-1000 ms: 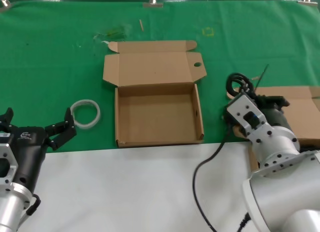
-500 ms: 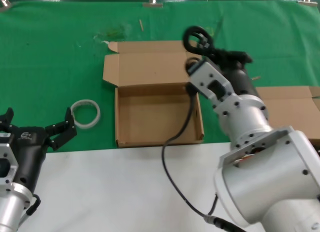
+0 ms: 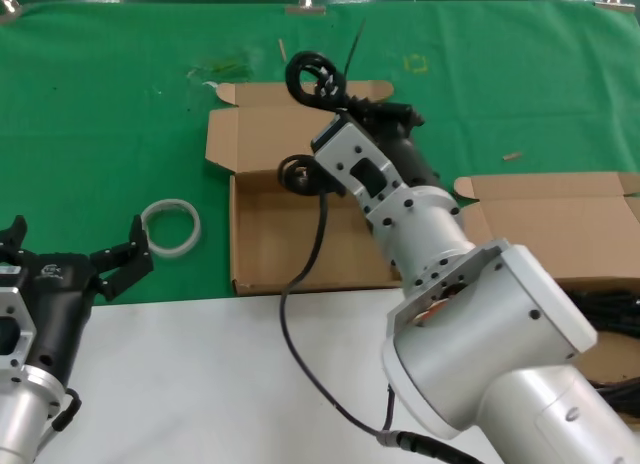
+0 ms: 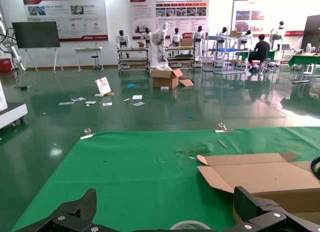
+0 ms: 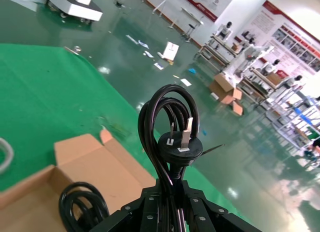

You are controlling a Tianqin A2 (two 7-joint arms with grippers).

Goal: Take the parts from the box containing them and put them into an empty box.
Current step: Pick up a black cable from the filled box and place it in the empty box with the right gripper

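A looped bundle of thin black power cord with a moulded plug [image 5: 172, 137] is clamped in the right gripper's [image 3: 335, 109] fingers, raised over the back of the squarish brown cardboard carton [image 3: 265, 254]. The wider brown cardboard carton [image 3: 560, 224] lies to the right. The left gripper [image 3: 75, 259] waits, fingers spread wide, near a white plastic ring [image 3: 170, 227] on the green counter [image 3: 100, 124].
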